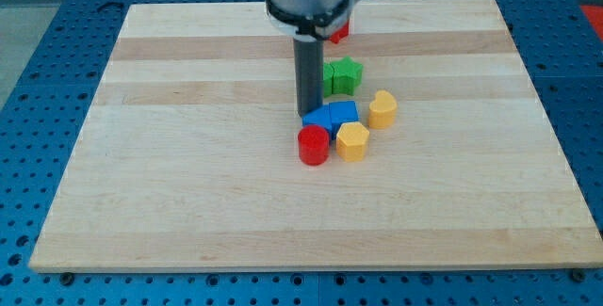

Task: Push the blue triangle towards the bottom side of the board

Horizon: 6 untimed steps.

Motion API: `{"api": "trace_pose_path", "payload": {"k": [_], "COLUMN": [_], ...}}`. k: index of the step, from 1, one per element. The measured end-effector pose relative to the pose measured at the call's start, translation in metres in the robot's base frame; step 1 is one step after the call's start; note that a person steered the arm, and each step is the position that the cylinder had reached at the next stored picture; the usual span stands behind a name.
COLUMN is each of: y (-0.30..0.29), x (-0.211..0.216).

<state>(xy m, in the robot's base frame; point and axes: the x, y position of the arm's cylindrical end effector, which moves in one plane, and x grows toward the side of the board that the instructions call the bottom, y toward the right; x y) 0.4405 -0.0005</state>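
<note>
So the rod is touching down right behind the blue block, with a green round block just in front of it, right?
Not quite: the round block in front is red, not green, as the camera view shows. The green block sits further up the board. My tip does stand right at the blue block's upper edge.

Wooden board (188, 155) — my tip (307, 113) touching blue triangle (330, 118); red cylinder (314, 146), two yellow blocks (352, 142) (382, 109), green star (343, 75) clustered nearby.
</note>
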Motion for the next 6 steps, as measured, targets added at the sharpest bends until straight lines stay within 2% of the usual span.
{"api": "trace_pose_path", "payload": {"k": [1, 4, 6], "y": [0.02, 0.002, 0.059], "x": [0.029, 0.029, 0.083]}}
